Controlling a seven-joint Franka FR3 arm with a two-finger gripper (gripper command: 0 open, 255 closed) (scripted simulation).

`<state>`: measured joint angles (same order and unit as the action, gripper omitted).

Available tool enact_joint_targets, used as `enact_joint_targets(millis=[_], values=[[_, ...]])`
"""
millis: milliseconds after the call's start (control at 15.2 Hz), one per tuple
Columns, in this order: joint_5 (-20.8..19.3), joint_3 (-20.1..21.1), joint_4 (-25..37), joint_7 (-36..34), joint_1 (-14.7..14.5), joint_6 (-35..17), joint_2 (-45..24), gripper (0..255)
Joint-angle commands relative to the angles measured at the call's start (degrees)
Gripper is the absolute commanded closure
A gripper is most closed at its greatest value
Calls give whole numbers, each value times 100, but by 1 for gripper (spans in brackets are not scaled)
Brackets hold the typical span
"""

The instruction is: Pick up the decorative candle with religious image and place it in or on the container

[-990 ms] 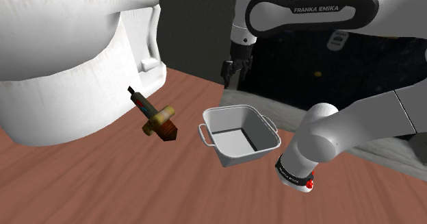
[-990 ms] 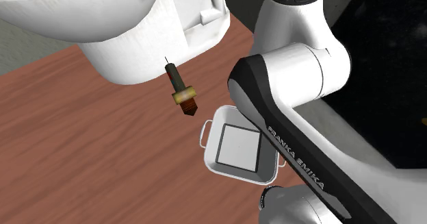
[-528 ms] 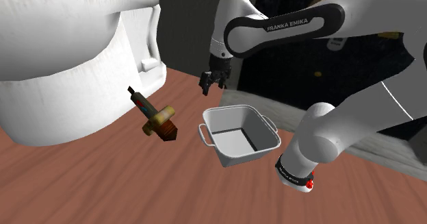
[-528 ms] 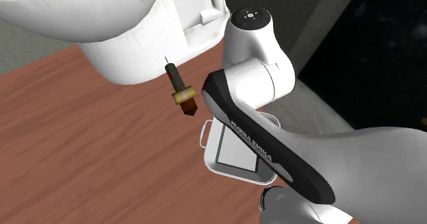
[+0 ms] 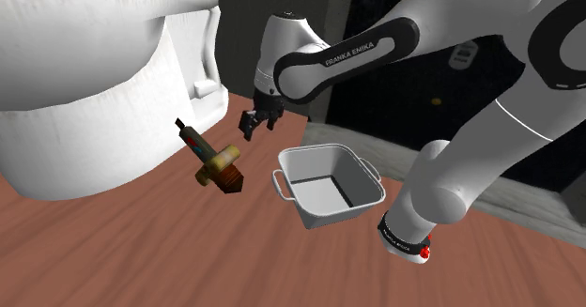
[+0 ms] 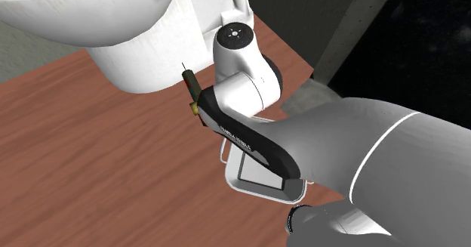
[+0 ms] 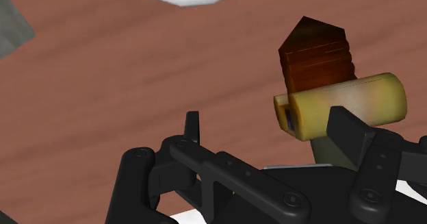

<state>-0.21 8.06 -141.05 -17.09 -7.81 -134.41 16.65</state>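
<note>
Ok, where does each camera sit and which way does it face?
Shoulder view: beside the base, facing down at candle and container; arm, tool show.
Second exterior view: above, behind the arm, facing down at the container; arm links show.
Wrist view: on the hand, facing the candle; open tool shows.
All share the candle.

candle between toilet and container, claw seemingly just above candle

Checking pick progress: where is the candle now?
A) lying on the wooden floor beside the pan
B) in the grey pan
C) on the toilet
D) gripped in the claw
A: the candle lies on the wooden floor beside the grey pan; the open claw holds nothing.
</note>
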Motion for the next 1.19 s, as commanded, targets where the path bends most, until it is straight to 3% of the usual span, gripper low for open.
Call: enact_joint_targets(millis=[0,330,660,1122], values=[[-67,122,163,-131,-40,-360,-359,0],[-446,374,686,-527,-103,-1127,-1301,0],[-1097,498,1385,-1077,-246,-1691,-2253,0],[-1389,405,1501,-1286,-295,-2026,-2720,0]])
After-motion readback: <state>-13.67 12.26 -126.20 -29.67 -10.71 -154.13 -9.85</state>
